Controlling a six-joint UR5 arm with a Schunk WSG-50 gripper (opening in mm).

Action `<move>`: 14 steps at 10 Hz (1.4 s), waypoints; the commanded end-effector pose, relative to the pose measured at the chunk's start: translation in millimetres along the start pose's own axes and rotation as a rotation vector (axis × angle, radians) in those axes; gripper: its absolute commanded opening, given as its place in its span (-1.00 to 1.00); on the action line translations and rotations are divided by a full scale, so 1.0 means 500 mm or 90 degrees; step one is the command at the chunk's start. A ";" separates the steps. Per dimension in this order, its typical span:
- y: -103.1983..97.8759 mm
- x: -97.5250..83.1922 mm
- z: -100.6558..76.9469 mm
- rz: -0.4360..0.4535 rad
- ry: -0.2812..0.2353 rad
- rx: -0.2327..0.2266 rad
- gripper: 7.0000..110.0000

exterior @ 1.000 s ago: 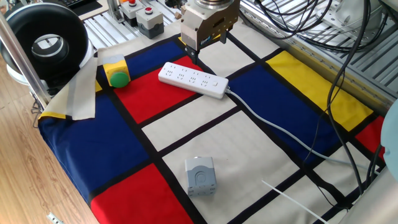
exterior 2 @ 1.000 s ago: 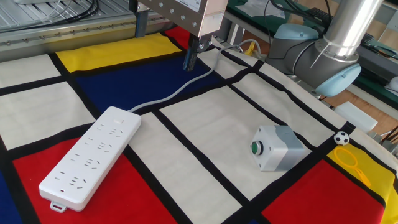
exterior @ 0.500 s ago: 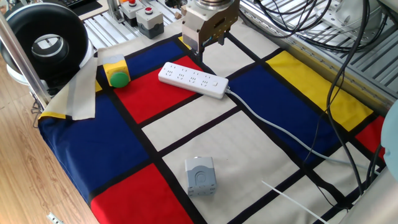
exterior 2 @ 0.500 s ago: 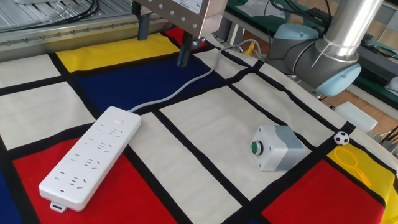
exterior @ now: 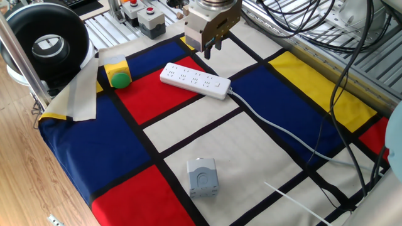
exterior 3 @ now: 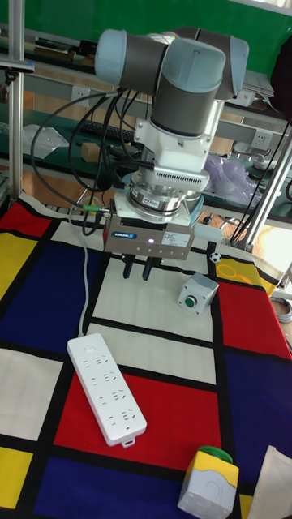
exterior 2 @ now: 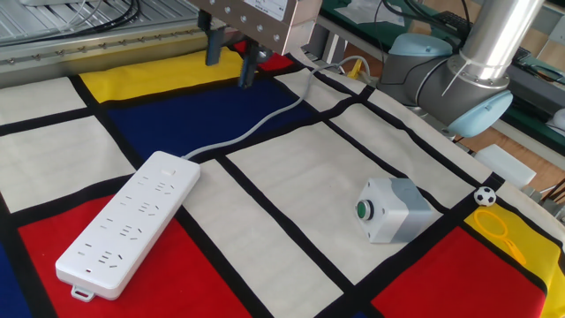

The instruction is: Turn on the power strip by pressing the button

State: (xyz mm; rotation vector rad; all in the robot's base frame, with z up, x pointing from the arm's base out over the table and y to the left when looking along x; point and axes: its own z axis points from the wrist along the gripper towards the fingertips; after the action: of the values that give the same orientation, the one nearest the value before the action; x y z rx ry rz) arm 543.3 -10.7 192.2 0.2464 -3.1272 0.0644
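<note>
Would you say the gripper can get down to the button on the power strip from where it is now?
Probably yes. The gripper hangs in the air with its fingers apart, off beyond the cable end of the power strip. Nothing lies on the strip, and the button near that end is uncovered.

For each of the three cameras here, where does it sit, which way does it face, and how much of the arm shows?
One fixed view: high at a table corner, looking down across the chequered cloth; only the gripper and wrist show above the long white plastic power strip.
The other fixed view: low at the table edge, near the strip's cable-free end; gripper fingers open, grey arm link behind.
Tall fixed view: above the table, tilted down, facing the arm front-on; wrist, gripper and strip show.
All three views share the strip and the small grey cube box.
</note>
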 end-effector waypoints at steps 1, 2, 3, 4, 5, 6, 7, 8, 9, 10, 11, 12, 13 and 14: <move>-0.002 -0.001 0.006 -0.011 -0.007 -0.011 -1.00; -0.002 -0.002 0.005 -0.018 -0.008 -0.012 -1.00; -0.003 -0.002 0.006 -0.027 -0.009 -0.011 -1.00; -0.006 -0.004 0.007 -0.041 -0.011 -0.006 -1.00; -0.004 -0.004 0.009 -0.051 -0.012 -0.006 -1.00; -0.004 0.001 0.013 -0.057 -0.006 0.000 -1.00; -0.013 0.007 0.017 -0.063 -0.001 0.009 -1.00; -0.012 0.005 0.021 -0.064 -0.005 0.004 -1.00; -0.001 0.002 0.021 -0.061 -0.010 -0.011 -1.00; 0.007 -0.007 0.021 -0.081 -0.022 -0.019 -1.00; 0.014 -0.015 0.020 -0.083 -0.033 -0.028 -1.00; 0.010 -0.014 0.021 -0.074 -0.031 -0.023 -1.00; 0.010 -0.014 0.021 -0.070 -0.031 -0.024 -1.00; 0.015 -0.014 0.020 -0.067 -0.032 -0.029 -1.00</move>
State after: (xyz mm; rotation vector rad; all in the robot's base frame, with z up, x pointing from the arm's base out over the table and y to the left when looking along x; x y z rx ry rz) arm 547.2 -8.4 180.9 0.4264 -3.1408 0.0246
